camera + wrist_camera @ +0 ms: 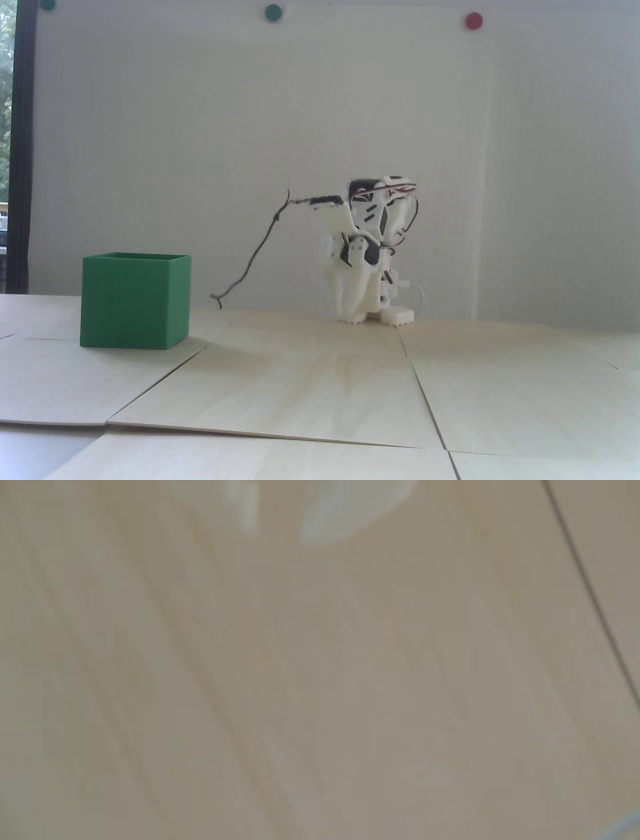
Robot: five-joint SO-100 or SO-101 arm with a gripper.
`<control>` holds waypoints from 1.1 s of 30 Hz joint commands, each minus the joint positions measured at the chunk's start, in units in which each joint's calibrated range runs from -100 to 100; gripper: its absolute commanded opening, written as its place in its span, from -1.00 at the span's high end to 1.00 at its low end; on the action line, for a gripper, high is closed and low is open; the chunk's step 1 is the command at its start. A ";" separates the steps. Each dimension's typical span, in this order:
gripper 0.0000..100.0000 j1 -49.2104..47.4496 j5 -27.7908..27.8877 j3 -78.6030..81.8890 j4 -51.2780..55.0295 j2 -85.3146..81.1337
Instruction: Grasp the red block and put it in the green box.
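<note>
Fixed view: white arm (367, 250) folded low on itself at the far side of the table (320, 390), right of centre, gripper (352, 314) pointing down with tips touching or just above the pale wood. Fingers (357, 295) close together, seen near edge-on; whether pressed shut or slightly apart, cannot tell. Nothing seen between them. Green box (135, 300) upright on the table at left, well apart from the arm, open top just visible as a thin rim, inside hidden from this low angle. Red block not seen in either view; cannot tell where. Thin dark cable (260, 245) drooping from the arm's upper link down to the table between box and arm. White cable (420, 295) looping off the base at right. Table made of pale panels with seams (420, 385) running toward the camera. White wall behind, two green dots (273, 12) and one red dot (473, 20) along the top edge; dark window frame (22, 150) at far left. Wrist view: heavily blurred, filled with pale wood grain; two whitish finger shapes (343, 511) entering from the top edge, a gap between them in the blur; dark seam (595, 594) slanting down the right side.
</note>
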 commanded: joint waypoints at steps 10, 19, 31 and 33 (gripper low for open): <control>0.96 -3.18 -2.96 16.94 24.25 -32.87; 0.95 -3.18 -2.96 16.85 29.90 -37.21; 0.95 -2.54 -3.22 16.85 29.90 -37.21; 0.95 -2.78 -3.22 16.85 29.90 -37.21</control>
